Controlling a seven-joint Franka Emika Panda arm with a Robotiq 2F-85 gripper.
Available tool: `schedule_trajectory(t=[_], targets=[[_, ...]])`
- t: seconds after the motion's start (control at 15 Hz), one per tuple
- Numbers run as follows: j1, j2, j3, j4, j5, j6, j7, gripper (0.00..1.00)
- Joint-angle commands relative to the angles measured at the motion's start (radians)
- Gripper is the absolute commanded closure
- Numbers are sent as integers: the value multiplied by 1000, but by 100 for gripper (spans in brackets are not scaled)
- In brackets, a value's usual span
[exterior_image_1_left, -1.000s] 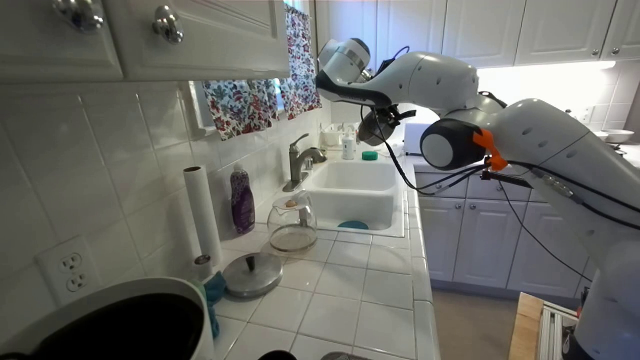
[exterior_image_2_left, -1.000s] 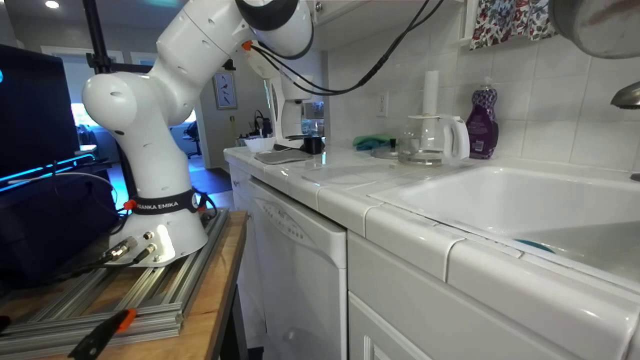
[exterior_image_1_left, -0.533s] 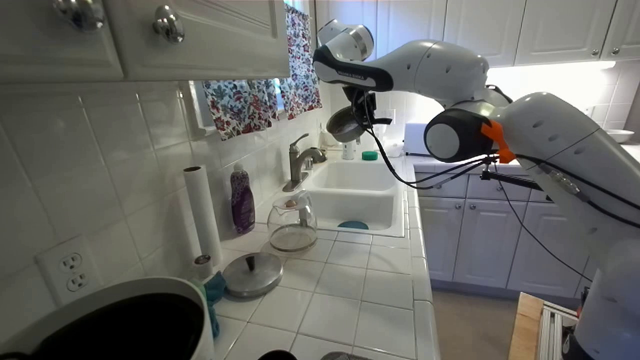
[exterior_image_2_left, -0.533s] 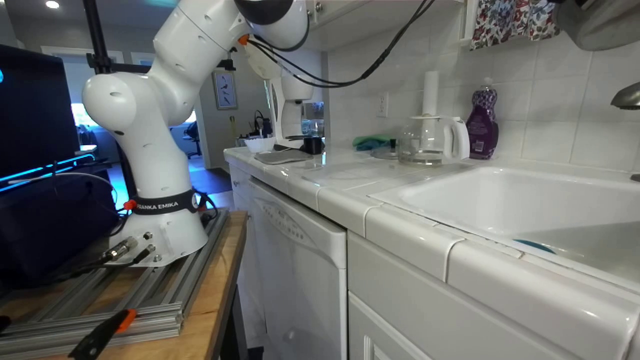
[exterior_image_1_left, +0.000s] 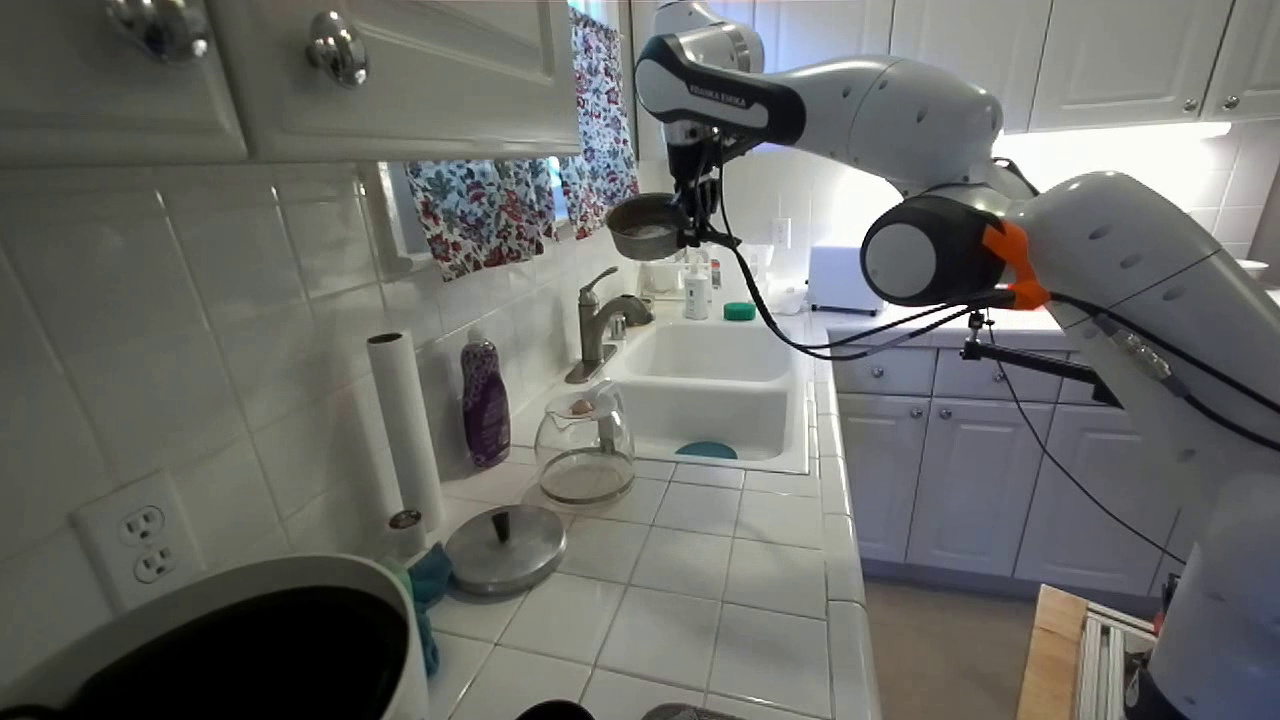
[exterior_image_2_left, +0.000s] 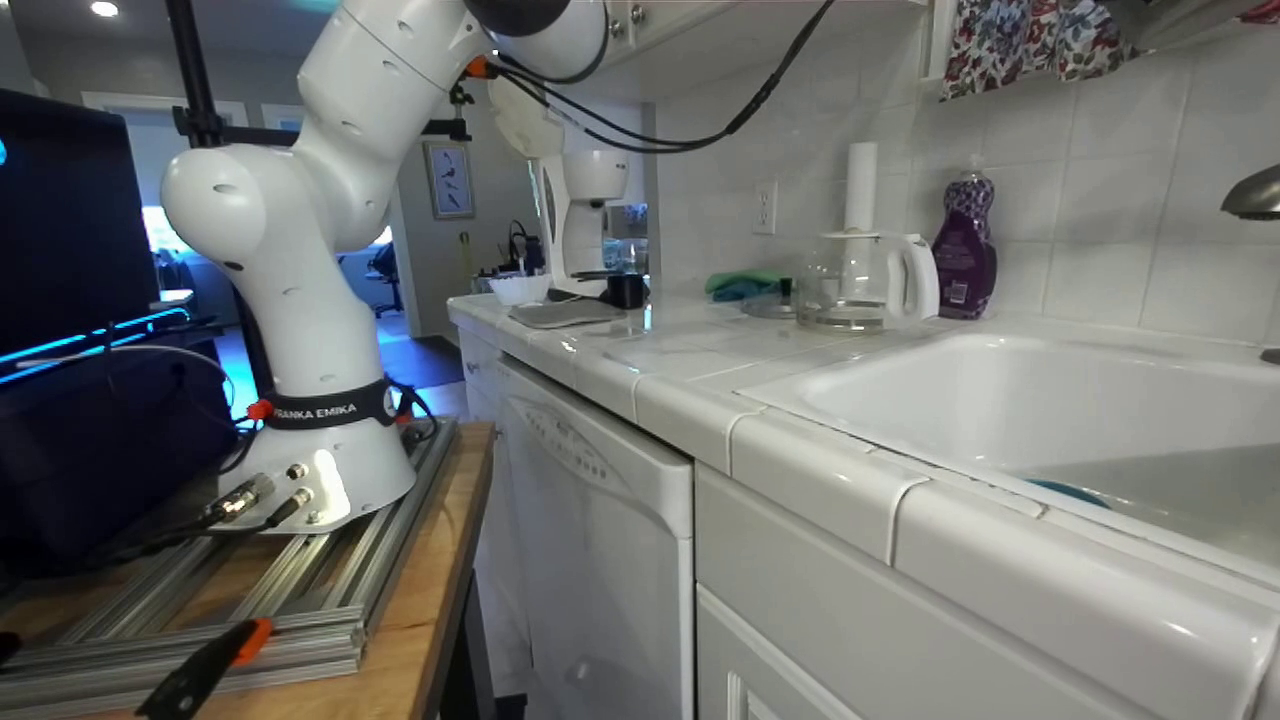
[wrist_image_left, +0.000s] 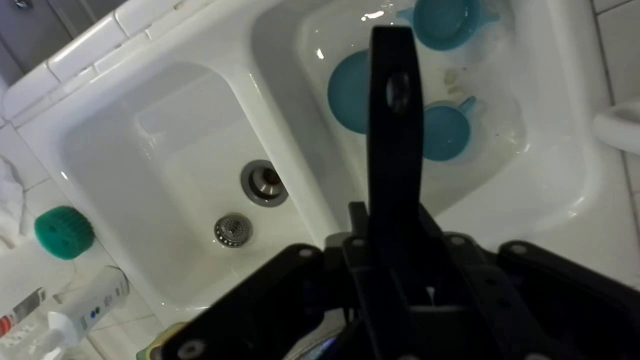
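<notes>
The gripper (wrist_image_left: 393, 222) clasped the pan (exterior_image_1_left: 643, 245) by its handle (wrist_image_left: 395, 130), whose long axis pointed roughly toward the tiled worktop's (exterior_image_1_left: 680, 580) front edge. White cabinets (exterior_image_1_left: 965, 65) lined the kitchen.

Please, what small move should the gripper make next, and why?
Probably ease the pan slightly away from the curtain: the gripper holds the handle, and in an exterior view the pan overlaps the curtain's lower corner, so contact seems possible.
</notes>
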Motion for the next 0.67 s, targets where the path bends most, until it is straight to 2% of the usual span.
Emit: schedule_trajectory(t=[0.0, 0.4, 0.47, 0.6], targets=[[-4, -19, 3, -20, 26, 8, 2, 77], [-20, -31, 17, -19, 52, 7, 2, 77], [-15, -25, 20, -21, 52, 11, -2, 94], [16, 6, 17, 3, 37, 19, 8, 94]])
